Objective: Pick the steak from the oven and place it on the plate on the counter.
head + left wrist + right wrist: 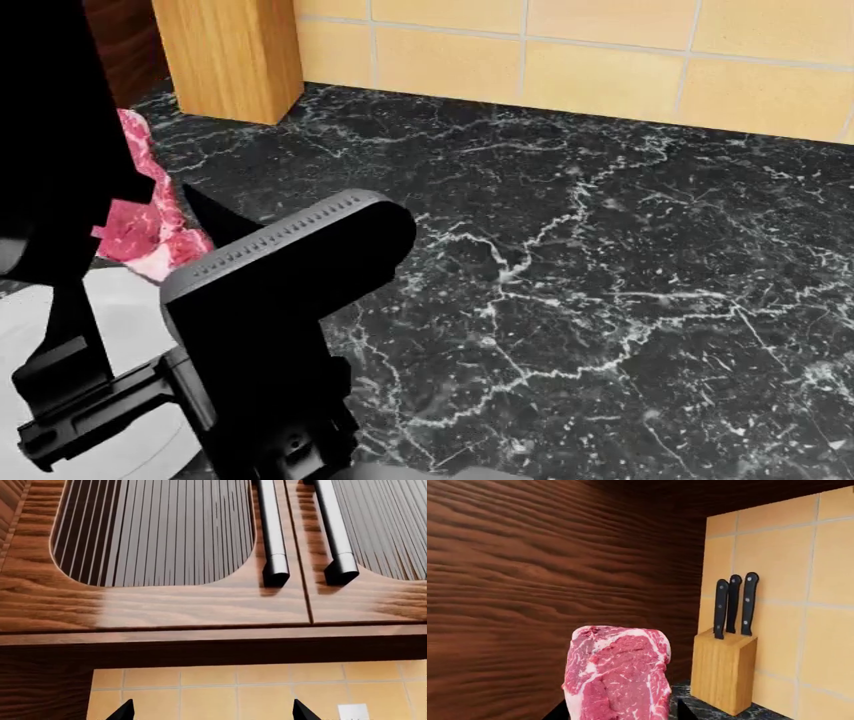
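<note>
**Q:** Steak [617, 672], where is it?

**A:** Held upright in the right gripper [620, 712], above the white plate's [114, 300] far edge on the black marble counter [601, 250], near the knife block [724, 677].

**Q:** Risks?

**A:** Released here, it may topple off the rim. The arm hides part of the plate. The left gripper [212, 711] is spread wide, empty, facing cabinets [167, 600].

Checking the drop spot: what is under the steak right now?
In the head view the steak hangs over the white plate on the black marble counter. The robot's arm covers part of the plate, so whether steak and plate touch cannot be seen.
</note>
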`<state>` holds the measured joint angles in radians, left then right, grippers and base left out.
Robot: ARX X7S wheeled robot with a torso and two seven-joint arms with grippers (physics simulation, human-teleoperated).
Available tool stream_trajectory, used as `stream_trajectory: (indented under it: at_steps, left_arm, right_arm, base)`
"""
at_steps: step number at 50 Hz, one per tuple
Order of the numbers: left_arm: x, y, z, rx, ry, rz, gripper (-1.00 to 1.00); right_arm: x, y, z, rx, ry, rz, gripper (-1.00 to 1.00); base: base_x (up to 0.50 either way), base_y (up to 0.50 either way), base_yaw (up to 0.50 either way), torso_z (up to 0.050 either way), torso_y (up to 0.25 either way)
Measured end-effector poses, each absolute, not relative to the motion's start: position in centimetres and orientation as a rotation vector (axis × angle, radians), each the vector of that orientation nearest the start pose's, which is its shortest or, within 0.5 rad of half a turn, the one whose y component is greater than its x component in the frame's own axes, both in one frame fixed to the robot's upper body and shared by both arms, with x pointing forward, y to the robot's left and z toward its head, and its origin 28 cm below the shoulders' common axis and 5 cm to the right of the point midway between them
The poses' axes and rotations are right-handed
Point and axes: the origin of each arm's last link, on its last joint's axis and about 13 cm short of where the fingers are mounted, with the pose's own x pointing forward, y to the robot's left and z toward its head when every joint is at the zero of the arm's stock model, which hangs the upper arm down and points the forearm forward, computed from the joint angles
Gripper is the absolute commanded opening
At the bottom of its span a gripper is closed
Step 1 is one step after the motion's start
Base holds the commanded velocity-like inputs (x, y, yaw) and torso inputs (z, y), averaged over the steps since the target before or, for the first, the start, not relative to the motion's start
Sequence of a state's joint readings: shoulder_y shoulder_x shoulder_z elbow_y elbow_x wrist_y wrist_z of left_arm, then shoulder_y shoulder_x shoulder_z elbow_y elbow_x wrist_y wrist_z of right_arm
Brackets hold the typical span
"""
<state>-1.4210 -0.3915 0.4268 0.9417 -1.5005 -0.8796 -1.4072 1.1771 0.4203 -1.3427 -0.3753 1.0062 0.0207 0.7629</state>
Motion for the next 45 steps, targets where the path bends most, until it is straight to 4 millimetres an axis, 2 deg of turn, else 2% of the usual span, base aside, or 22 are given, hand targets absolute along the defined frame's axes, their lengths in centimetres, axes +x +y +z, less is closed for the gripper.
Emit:
stream_trajectory:
  at_steps: [10, 20, 37, 45]
  left_arm:
    - [14.7, 14.6, 33.6, -0.054, -0.722, -0.231, 1.00]
    - [14.8, 14.6, 33.6, -0.055, -0.719, -0.234, 1.00]
    - [14.7, 14.7, 33.4, -0.065, -0.719, -0.229, 1.00]
    - [14.7, 14.7, 33.4, -0.067, -0.719, -0.227, 1.00]
  right_arm:
    - [25.2, 2.4, 17.5, 0.050, -0.202, 0.669, -1.00]
    - [25.3, 3.0, 15.8, 0.049, -0.154, 0.698, -1.00]
    - [24.3, 4.6, 17.3, 0.054, -0.116, 0.768, -1.00]
    - [24.1, 5.1, 17.5, 0.063, -0.099, 0.784, -1.00]
  base:
    - [0.00, 0.00, 0.00, 0.000, 0.000]
    - [0.00, 0.00, 0.00, 0.000, 0.001]
    - [0.00, 0.00, 0.00, 0.001, 0.000]
    - [0.00, 0.00, 0.00, 0.000, 0.000]
